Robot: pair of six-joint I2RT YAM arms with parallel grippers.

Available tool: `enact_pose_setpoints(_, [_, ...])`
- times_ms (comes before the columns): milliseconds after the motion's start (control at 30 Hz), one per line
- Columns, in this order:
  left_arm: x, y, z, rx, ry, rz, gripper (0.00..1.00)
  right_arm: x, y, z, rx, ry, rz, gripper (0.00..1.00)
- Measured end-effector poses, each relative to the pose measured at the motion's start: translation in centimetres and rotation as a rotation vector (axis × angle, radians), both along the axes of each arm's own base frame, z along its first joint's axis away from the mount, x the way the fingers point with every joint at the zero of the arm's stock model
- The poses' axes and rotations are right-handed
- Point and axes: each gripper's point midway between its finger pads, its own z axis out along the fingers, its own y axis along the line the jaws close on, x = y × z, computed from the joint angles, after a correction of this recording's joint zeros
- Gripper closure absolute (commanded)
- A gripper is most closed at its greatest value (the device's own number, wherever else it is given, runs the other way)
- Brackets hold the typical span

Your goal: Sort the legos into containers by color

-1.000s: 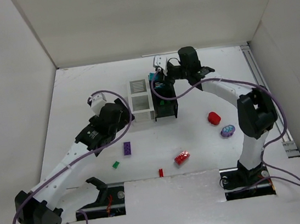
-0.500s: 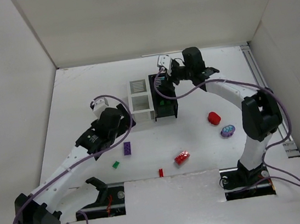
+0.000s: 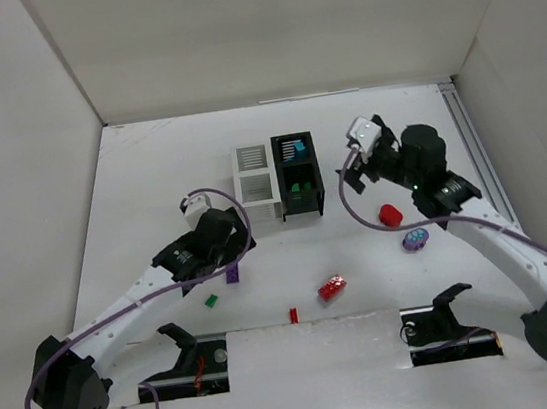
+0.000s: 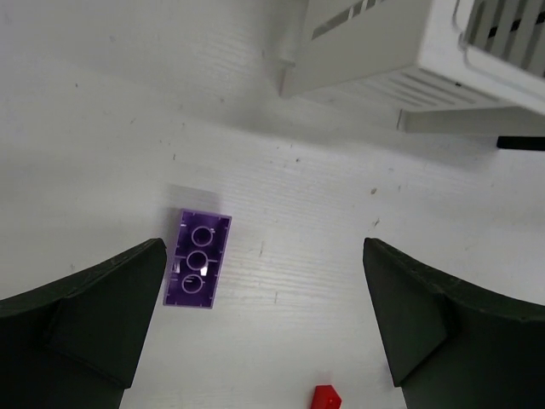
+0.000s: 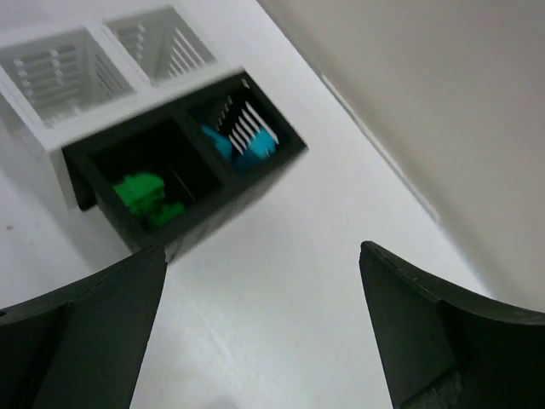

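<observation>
My left gripper (image 3: 228, 259) hangs open over the purple lego (image 3: 232, 274). In the left wrist view that lego (image 4: 197, 269) lies flat, studs down, close to the left finger (image 4: 85, 324), and nothing is held. My right gripper (image 3: 355, 175) is open and empty, to the right of the black container (image 3: 314, 172). That container (image 5: 183, 234) holds green legos (image 5: 149, 198) in its near compartment and a cyan lego (image 5: 238, 145) in its far one. Beside it stands the white container (image 3: 258, 198).
Loose on the table are a green lego (image 3: 210, 299), a red lego (image 3: 332, 288), a small red lego (image 3: 293, 314), a red rounded piece (image 3: 389, 214) and a purple-blue oval piece (image 3: 415, 238). White walls enclose the table.
The right gripper opened over the black container's far compartment, left the cyan lego there and drew back to the right. The left gripper moved nearer, down over the purple lego.
</observation>
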Motion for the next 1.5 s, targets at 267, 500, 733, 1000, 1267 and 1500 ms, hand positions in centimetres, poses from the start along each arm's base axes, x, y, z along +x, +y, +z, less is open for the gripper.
enact_pose_setpoints(267, [-1.8, -0.7, -2.3, -0.014, 0.067, 0.000, 0.00, -3.2, -13.0, -4.9, 0.009, 0.188, -0.529, 0.01])
enact_pose_setpoints(500, [-2.4, -0.1, -4.3, -0.003, 0.120, 0.048, 0.00, -5.1, -17.0, -10.8, -0.030, 0.382, -0.664, 0.01])
enact_pose_setpoints(733, [-2.3, -0.3, -6.3, 0.035, 0.158, 0.045, 0.14, -5.1, -16.8, -12.1, -0.034, 0.437, -0.647, 0.01])
enact_pose_setpoints(1000, [-2.6, 0.0, -8.3, 0.095, 0.214, 0.040, 0.55, -5.1, -17.0, -12.1, -0.029, 0.440, -0.650, 0.01])
enact_pose_setpoints(1267, [-2.7, -0.7, -8.0, 0.103, 0.203, 0.005, 0.80, -5.2, -17.3, -12.2, -0.031, 0.447, -0.659, 0.01])
enact_pose_setpoints(1500, [0.4, -3.0, -2.3, 0.047, 0.066, -0.043, 0.80, -5.3, -17.6, -12.3, -0.034, 0.448, -0.673, 0.01])
